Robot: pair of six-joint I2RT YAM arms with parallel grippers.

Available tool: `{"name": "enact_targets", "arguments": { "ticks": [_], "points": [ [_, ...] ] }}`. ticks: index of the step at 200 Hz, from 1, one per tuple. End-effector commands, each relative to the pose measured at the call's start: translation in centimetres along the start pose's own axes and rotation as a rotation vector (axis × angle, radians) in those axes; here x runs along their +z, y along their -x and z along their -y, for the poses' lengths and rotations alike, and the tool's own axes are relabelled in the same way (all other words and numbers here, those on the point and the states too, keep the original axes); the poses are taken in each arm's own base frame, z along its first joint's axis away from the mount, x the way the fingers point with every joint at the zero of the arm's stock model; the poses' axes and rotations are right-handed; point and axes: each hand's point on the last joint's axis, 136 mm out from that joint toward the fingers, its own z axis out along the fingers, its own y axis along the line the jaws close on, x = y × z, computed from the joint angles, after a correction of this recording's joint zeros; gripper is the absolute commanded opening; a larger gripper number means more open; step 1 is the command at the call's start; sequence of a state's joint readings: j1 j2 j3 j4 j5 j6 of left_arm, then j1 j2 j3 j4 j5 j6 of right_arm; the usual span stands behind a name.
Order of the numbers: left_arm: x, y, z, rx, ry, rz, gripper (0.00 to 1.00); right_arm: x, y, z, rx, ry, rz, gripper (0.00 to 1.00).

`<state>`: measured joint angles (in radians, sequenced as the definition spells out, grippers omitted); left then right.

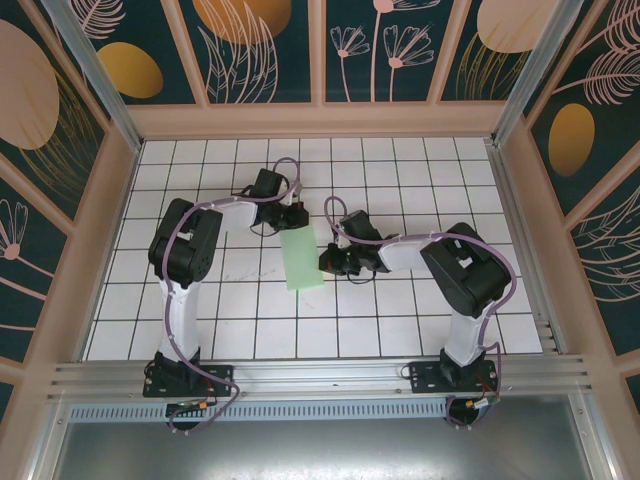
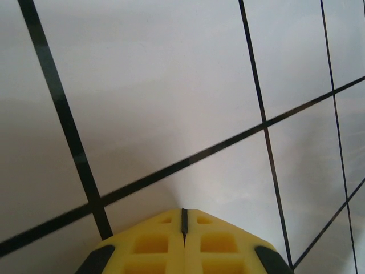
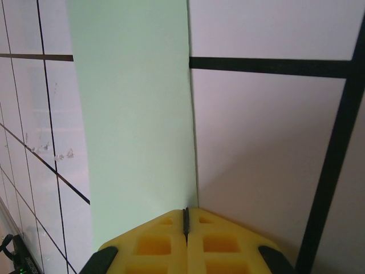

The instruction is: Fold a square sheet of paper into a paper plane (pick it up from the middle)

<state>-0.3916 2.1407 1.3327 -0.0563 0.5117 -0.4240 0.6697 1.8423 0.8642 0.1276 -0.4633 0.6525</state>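
The square sheet of paper (image 1: 302, 260) lies flat on the white grid table as a pale green rectangle, about one tile wide and two long; it has no paper plane shape. In the right wrist view the paper (image 3: 137, 114) runs away from my yellow fingertips. My right gripper (image 1: 328, 262) (image 3: 186, 210) is shut, with its tip down at the paper's right long edge and most likely the paper's edge between its pads. My left gripper (image 1: 299, 216) (image 2: 184, 211) is shut too and sits by the paper's far end, over bare tiles in its own view.
Peach-framed patterned walls (image 1: 320, 118) close in the table at the back and on both sides. An aluminium rail (image 1: 320, 375) runs along the near edge by the arm bases. Purple cables loop over both arms. Open tiles lie left and right of the paper.
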Motion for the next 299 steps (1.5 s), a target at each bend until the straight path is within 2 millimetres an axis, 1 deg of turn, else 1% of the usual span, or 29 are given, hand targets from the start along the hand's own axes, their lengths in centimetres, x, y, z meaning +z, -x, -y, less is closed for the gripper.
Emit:
{"name": "enact_targets", "arguments": {
  "ticks": [1, 19, 43, 64, 77, 94, 106, 123, 141, 162, 196, 219, 247, 275, 299],
  "points": [
    [-0.3, 1.4, -0.4, 0.026, 0.019, 0.04, 0.01, 0.6, -6.5, 6.3, 0.095, -0.225, -0.2, 0.0],
    [-1.5, 1.6, 1.0, 0.035, -0.025, 0.072, 0.01, 0.6, -6.6, 6.3, 0.096, -0.227, -0.2, 0.0],
    [-2.6, 1.3, 2.3, 0.042, -0.077, 0.092, 0.02, 0.7, -6.7, 6.4, 0.1, -0.229, -0.203, 0.0],
    [-2.8, 0.7, 2.7, 0.049, -0.084, 0.094, 0.02, 0.8, -6.8, 6.4, 0.099, -0.227, -0.207, 0.0],
    [-2.8, 0.7, 3.0, 0.052, -0.084, 0.1, 0.02, 0.9, -6.7, 6.4, 0.1, -0.227, -0.207, 0.0],
    [-3.4, 1.3, 2.9, 0.058, -0.05, 0.15, 0.02, 0.9, -6.8, 6.4, 0.099, -0.228, -0.209, 0.0],
    [-4.0, 2.0, 2.4, 0.054, -0.004, 0.202, 0.03, 1.0, -6.9, 6.5, 0.1, -0.23, -0.212, 0.0],
    [-4.3, 2.3, 3.0, 0.059, -0.018, 0.229, 0.03, 1.0, -6.9, 6.5, 0.102, -0.229, -0.212, 0.0],
    [-3.9, 1.5, 4.3, 0.077, -0.076, 0.2, 0.02, 1.0, -6.9, 6.5, 0.102, -0.229, -0.212, 0.0],
    [-3.1, 0.2, 4.8, 0.095, -0.102, 0.157, 0.0, 1.0, -7.0, 6.5, 0.102, -0.228, -0.214, 0.0],
    [-1.7, -1.5, 4.0, 0.087, -0.106, 0.088, 0.0, 1.1, -7.1, 6.6, 0.102, -0.229, -0.217, 0.0],
    [-1.0, -2.0, 4.0, 0.087, -0.117, 0.055, 0.0, 1.1, -7.1, 6.7, 0.106, -0.234, -0.221, 0.0],
    [0.0, -2.5, 3.1, 0.068, -0.091, 0.016, 0.0, 1.1, -7.1, 6.7, 0.106, -0.234, -0.221, 0.0],
    [0.6, -2.5, 2.3, 0.051, -0.059, 0.007, 0.0, 1.1, -7.3, 6.8, 0.108, -0.24, -0.226, 0.0],
    [0.9, -1.9, 1.3, 0.029, 0.0, 0.021, 0.0, 1.1, -7.5, 7.0, 0.108, -0.246, -0.232, 0.0]
  ]
}}
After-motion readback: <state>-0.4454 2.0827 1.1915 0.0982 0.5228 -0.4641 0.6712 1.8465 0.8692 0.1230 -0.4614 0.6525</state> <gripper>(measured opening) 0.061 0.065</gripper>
